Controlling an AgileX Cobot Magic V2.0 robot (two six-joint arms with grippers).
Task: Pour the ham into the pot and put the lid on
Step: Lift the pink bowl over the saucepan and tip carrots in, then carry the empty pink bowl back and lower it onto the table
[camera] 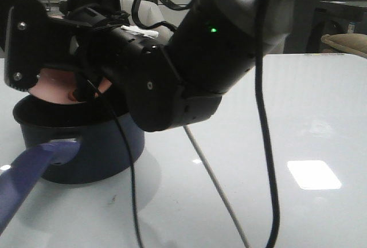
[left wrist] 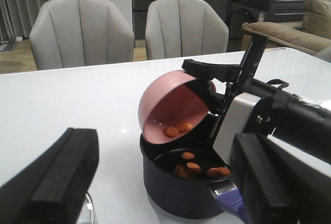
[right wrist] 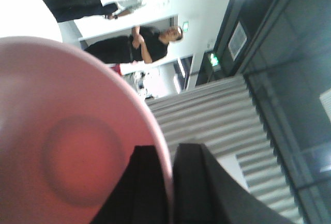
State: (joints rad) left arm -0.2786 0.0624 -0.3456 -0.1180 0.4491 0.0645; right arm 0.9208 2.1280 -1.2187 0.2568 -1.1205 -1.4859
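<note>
My right gripper (right wrist: 170,158) is shut on the rim of a pink bowl (right wrist: 77,151) and holds it tipped steeply over the pot (left wrist: 176,193), as the left wrist view shows (left wrist: 209,76). Two ham slices (left wrist: 177,128) lie at the bowl's (left wrist: 170,102) low edge. Several more slices (left wrist: 199,168) lie inside the pot. In the front view the bowl (camera: 54,90) sits above the pot (camera: 86,150), whose purple-blue handle (camera: 28,173) points toward the front. My left gripper (left wrist: 163,193) is open and empty, back from the pot. A shiny curved rim (left wrist: 91,211), perhaps the lid's, peeks out by the left finger.
The right arm (camera: 189,65) and its hanging cables (camera: 266,145) cross the front view over the white table (camera: 309,116). Two grey chairs (left wrist: 80,32) (left wrist: 186,27) stand beyond the table's far edge. A sofa (left wrist: 289,30) is further right.
</note>
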